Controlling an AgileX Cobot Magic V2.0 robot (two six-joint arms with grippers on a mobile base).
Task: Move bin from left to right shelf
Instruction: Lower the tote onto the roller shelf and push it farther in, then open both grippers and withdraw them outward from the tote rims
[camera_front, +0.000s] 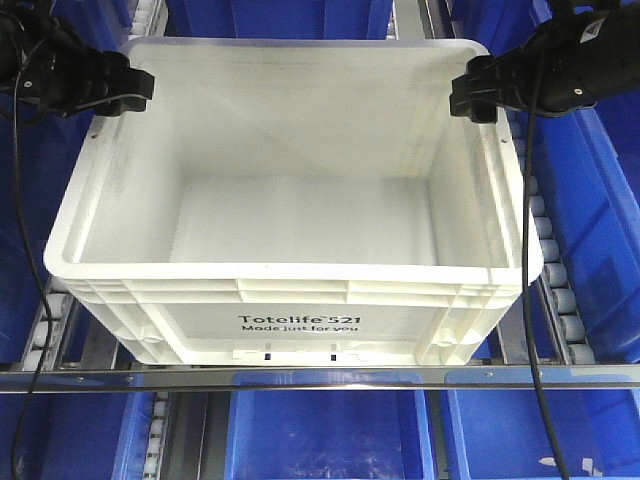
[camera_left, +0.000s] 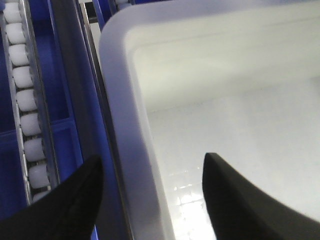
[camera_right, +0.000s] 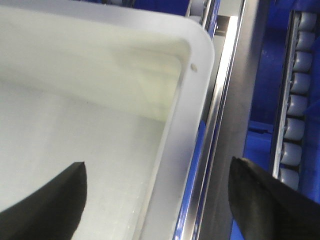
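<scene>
The white bin (camera_front: 300, 272), empty and printed "Totelife 521", sits on the roller shelf and fills the middle of the front view. My left gripper (camera_front: 135, 90) is open at the bin's far left corner. In the left wrist view that gripper (camera_left: 152, 157) straddles the bin's left rim (camera_left: 125, 125), one finger outside and one inside, without touching it. My right gripper (camera_front: 465, 92) is open at the far right corner. In the right wrist view it (camera_right: 158, 162) likewise straddles the right rim (camera_right: 185, 115) with gaps on both sides.
Blue bins stand to the right (camera_front: 600, 220), to the left (camera_front: 20, 250) and on the level below (camera_front: 320, 440). White roller tracks (camera_front: 555, 280) (camera_left: 25, 100) (camera_right: 295, 100) flank the bin. A metal rail (camera_front: 320, 378) crosses the shelf front.
</scene>
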